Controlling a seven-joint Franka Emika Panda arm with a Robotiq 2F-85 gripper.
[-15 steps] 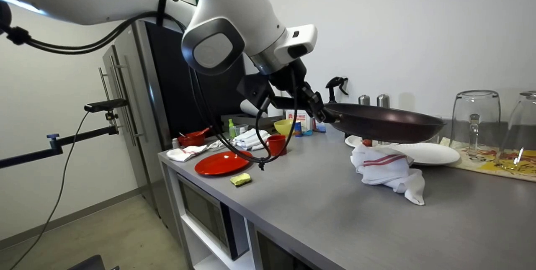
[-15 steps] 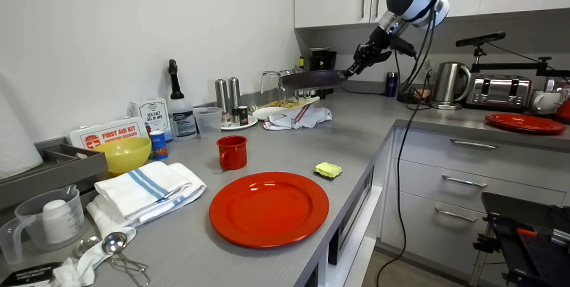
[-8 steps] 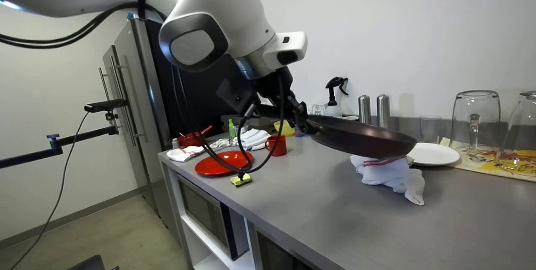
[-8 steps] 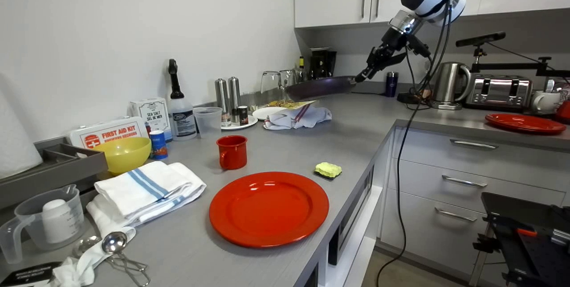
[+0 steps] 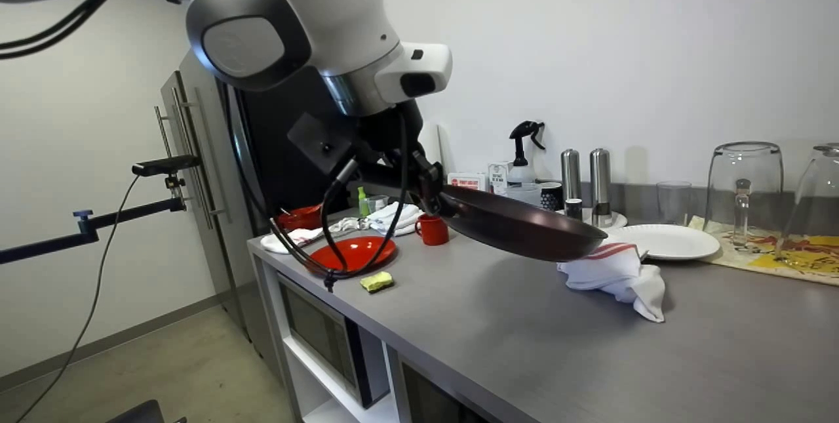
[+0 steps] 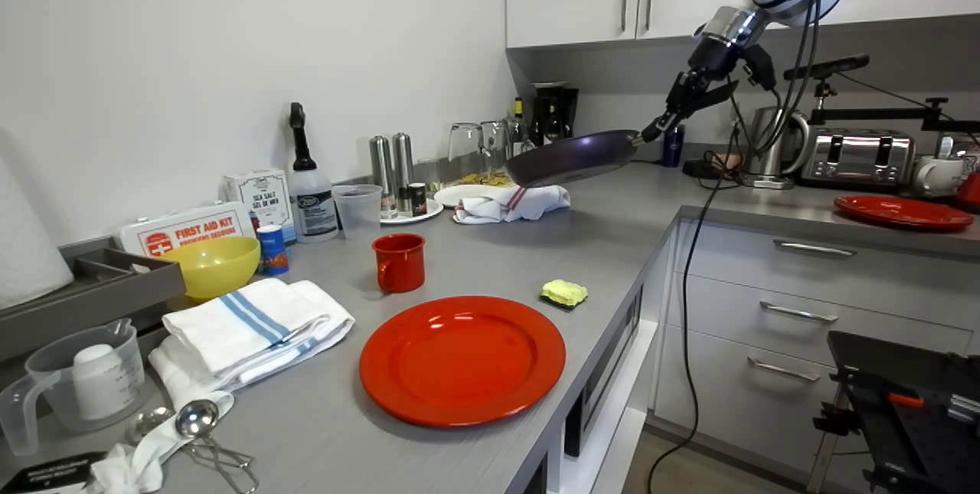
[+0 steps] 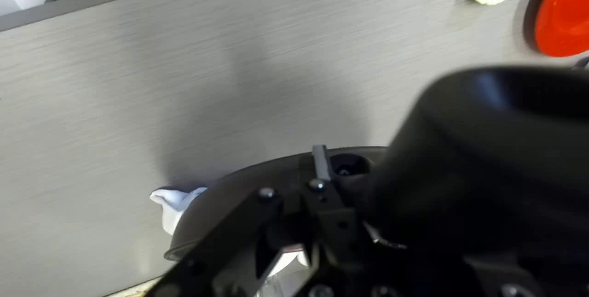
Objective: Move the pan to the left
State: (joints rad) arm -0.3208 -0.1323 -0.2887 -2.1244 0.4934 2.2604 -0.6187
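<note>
Pan (image 5: 524, 226) aloft, pincer (image 5: 434, 195) clamped on handle (image 7: 474, 163)

In an exterior view the pan (image 6: 574, 158) is purplish-black, mug (image 6: 400, 263) and near plate (image 6: 462, 358) red, bowl (image 6: 217, 264) yellow, near towel (image 6: 264, 329) white striped blue, far towel (image 6: 511, 204) white striped red.

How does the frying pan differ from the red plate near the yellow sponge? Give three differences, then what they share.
The frying pan is dark; the red plate is bright. The pan has a long handle; the plate has none. The gripper holds the pan tilted above the counter; the plate lies flat on it. Both are round.
</note>
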